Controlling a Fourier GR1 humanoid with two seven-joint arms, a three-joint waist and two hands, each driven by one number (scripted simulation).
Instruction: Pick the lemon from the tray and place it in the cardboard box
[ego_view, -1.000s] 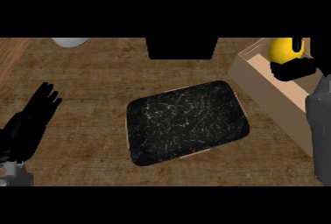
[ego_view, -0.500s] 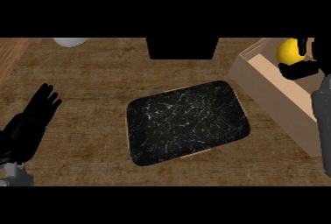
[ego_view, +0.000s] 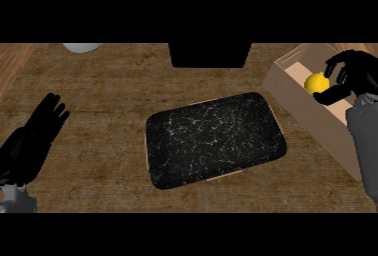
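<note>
- Head view: right hand (ego_view: 356, 75) at 2 o'clock, curled round lemon (ego_view: 318, 82), over box (ego_view: 306, 102)
- Tray (ego_view: 214, 140) at centre, dark, bare
- Left hand (ego_view: 33, 137) at 9 o'clock, resting, fingers straight

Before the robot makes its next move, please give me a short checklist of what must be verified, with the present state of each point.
1. Lemon is off the tray: ok, none lies on it.
2. Right hand has the lemon: ok, its fingers curl round it.
3. Lemon is above the cardboard box opening: ok, it shows inside the box walls.
4. Lemon already rests on the box floor: cannot tell, the hand hides what is under it.
5. Left hand is out of the way: ok, it rests open at the left edge.
</note>
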